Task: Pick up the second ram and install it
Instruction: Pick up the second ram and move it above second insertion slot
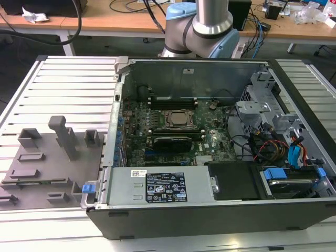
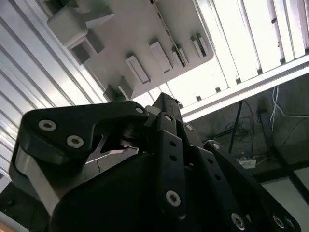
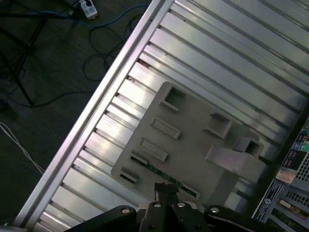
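Note:
The second ram (image 3: 153, 168) shows as a thin green strip lying in a long slot of the grey tray (image 3: 193, 140), near the tray's edge. In the exterior view that long slot with the ram (image 1: 34, 180) is at the front of the tray (image 1: 52, 157), on the exterior view's left. My gripper (image 3: 166, 188) hangs high above the tray, close over the ram's slot in the first wrist view. Its black fingers meet at the tip with nothing between them. The second wrist view looks along the gripper body (image 2: 164, 159) toward the tray (image 2: 145, 43).
An open computer case (image 1: 210, 210) lies at the exterior view's right, with the motherboard (image 1: 210, 142), CPU socket (image 1: 178, 118) and memory slots (image 1: 170, 132). The arm's base (image 1: 210, 26) stands behind the case. Grey blocks (image 1: 65, 136) rise from the tray. A ribbed metal table (image 1: 68, 89) carries everything.

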